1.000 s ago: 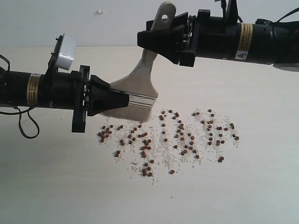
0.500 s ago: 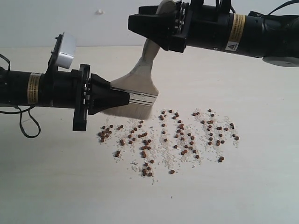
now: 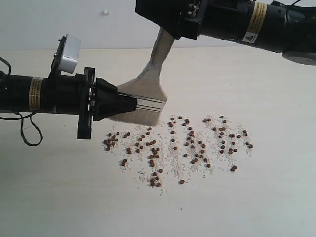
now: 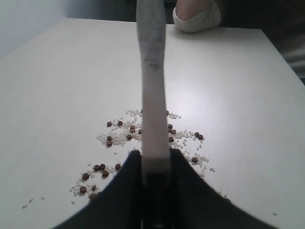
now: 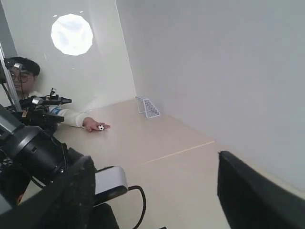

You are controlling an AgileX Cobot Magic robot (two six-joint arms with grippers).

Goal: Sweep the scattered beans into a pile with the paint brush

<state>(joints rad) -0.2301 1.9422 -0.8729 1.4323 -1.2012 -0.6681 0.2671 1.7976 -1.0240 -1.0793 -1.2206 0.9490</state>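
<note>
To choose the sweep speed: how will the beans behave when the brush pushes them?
The beans look small and round, so they likely roll ahead on the smooth table. The brush bristles look soft; some may slip past.

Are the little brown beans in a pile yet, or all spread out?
Spread out. The beans lie scattered in a wide loose band on the table, with no heap anywhere.

The handle end of my paint brush [image 3: 144, 89] is hidden behind my right gripper [image 3: 155, 17], at 12 o'clock in the exterior view. My left gripper [image 3: 131, 105] covers part of the ferrule and, in its wrist view, all the bristles.
</note>
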